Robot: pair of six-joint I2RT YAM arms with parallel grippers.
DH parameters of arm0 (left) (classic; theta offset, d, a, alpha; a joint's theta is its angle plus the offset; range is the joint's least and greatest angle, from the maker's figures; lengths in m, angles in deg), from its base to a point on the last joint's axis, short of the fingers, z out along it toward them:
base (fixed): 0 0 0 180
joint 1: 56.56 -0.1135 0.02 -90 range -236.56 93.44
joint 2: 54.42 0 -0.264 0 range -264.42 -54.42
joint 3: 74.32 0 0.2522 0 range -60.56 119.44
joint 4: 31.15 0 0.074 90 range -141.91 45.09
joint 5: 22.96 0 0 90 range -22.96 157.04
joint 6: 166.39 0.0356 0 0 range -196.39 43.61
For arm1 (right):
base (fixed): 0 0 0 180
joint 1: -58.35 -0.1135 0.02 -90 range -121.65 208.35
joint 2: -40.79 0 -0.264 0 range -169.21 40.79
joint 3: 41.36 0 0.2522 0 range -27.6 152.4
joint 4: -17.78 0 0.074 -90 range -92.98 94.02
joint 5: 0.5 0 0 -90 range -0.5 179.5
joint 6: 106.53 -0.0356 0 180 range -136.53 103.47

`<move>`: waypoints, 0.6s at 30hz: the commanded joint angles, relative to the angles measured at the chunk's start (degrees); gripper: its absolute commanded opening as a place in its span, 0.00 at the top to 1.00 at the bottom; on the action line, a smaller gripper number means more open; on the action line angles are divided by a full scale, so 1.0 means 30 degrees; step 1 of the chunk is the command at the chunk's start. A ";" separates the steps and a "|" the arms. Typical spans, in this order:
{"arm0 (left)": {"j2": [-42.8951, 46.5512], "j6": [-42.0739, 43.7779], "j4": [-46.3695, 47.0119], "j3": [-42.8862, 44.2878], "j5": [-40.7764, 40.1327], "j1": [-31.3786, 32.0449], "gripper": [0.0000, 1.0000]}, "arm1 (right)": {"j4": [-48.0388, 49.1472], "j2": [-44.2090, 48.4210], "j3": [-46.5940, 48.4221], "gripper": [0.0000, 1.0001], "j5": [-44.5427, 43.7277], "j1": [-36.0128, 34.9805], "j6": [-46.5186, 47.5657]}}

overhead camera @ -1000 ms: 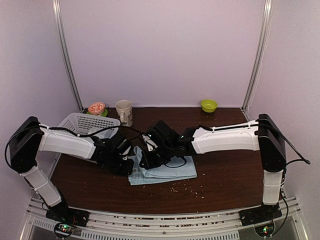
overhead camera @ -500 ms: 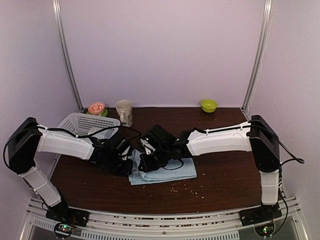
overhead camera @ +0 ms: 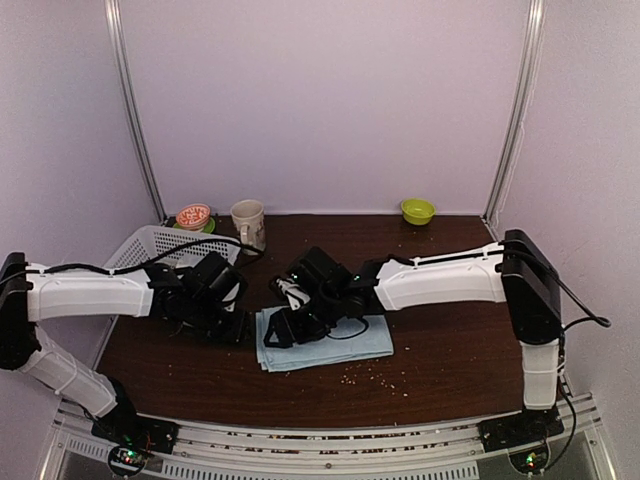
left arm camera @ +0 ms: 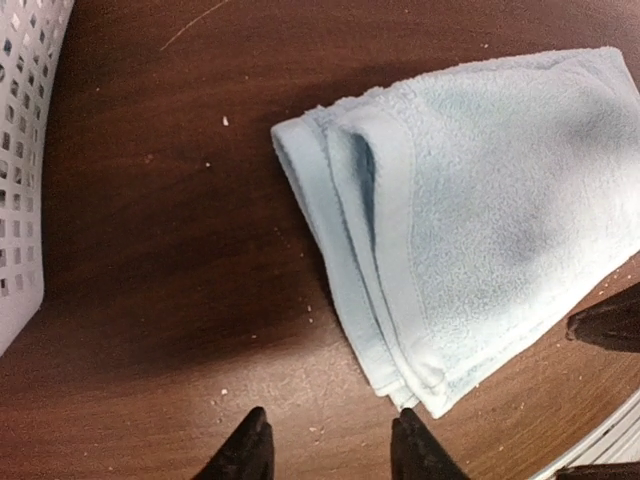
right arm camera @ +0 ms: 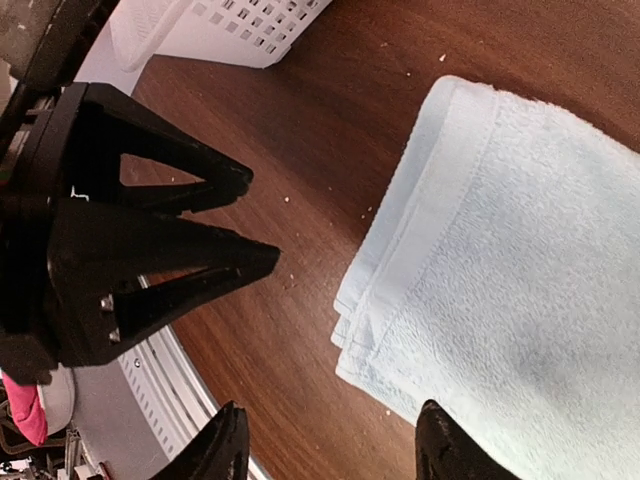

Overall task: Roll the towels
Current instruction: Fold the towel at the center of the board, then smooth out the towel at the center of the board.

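Observation:
A light blue towel (overhead camera: 335, 341) lies folded flat in several layers on the dark wooden table, its left edge showing stacked hems. In the left wrist view the towel (left arm camera: 480, 200) lies ahead and to the right of my left gripper (left arm camera: 330, 445), which is open over bare wood and apart from the cloth. My right gripper (right arm camera: 335, 430) is open above the towel's (right arm camera: 520, 260) near left corner and holds nothing. From above, the left gripper (overhead camera: 238, 318) stands just left of the towel and the right gripper (overhead camera: 276, 330) hangs over its left edge. Only this one towel shows.
A white mesh basket (overhead camera: 160, 248) stands at the back left, behind the left arm. A cream mug (overhead camera: 248, 224), a patterned bowl (overhead camera: 193, 216) and a green bowl (overhead camera: 418, 210) line the back edge. Crumbs (overhead camera: 375, 375) lie in front of the towel.
Both grippers have opened and let go of the towel. The left arm has drawn back to the left, and the towel's left edge now lies flat on the table.

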State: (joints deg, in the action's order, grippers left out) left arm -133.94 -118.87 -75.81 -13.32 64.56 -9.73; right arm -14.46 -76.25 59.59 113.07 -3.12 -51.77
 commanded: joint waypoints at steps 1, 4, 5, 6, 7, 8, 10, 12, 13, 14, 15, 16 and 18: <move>0.0965 0.0163 -0.1115 0.1222 -0.0733 -0.0053 0.56 | -0.0429 0.3283 -0.1721 0.44 -0.0986 0.1157 0.0421; -0.0138 0.0733 -0.0894 0.2990 -0.0943 -0.0073 0.52 | 0.0072 0.5363 -0.4320 0.47 -0.2302 0.2838 0.0319; -0.0941 0.1001 -0.1095 0.3868 -0.1108 -0.0096 0.52 | 0.0254 0.5962 -0.5168 0.48 -0.2516 0.3409 0.0208; -0.1792 0.1239 -0.1332 0.4736 -0.1111 -0.0109 0.52 | 0.0500 0.6495 -0.5941 0.48 -0.2513 0.3942 0.0107; -0.2664 0.1514 -0.1450 0.5482 -0.1005 -0.0137 0.54 | 0.0692 0.6964 -0.6576 0.49 -0.2491 0.4400 0.0043; -0.3362 0.1670 -0.1435 0.6099 -0.0702 -0.0129 0.57 | 0.0848 0.7407 -0.7153 0.50 -0.2558 0.4736 0.0005; -0.4428 0.1897 -0.0868 0.6754 0.0129 -0.0139 0.63 | 0.1017 0.8072 -0.7987 0.51 -0.2593 0.5225 0.0049; -0.5608 0.2011 -0.0489 0.7257 0.0689 -0.0224 0.70 | 0.1118 0.8345 -0.8460 0.51 -0.2513 0.5449 0.0153; -0.6151 0.2167 -0.0418 0.7562 0.0953 -0.0305 0.73 | 0.1146 0.8357 -0.8546 0.52 -0.2454 0.5482 0.0221; -0.6687 0.2283 -0.0475 0.7853 0.1191 -0.0443 0.77 | 0.1164 0.8296 -0.8586 0.52 -0.2396 0.5515 0.0251; -0.7179 0.2319 -0.0544 0.8095 0.1440 -0.0596 0.82 | 0.1214 0.8164 -0.8587 0.53 -0.2330 0.5505 0.0251; -0.7512 0.2297 -0.0428 0.8158 0.1702 -0.0769 0.85 | 0.1297 0.8033 -0.8588 0.53 -0.2230 0.5515 0.0215; -0.8013 0.2258 -0.0175 0.8118 0.2213 -0.1165 0.89 | 0.1572 0.7811 -0.8614 0.54 -0.2132 0.5520 0.0031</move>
State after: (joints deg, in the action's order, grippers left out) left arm -155.49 -113.40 -77.77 9.50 67.14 -10.93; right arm -12.43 -52.16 33.74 106.49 13.70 -51.40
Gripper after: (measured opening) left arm 0.140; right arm 0.470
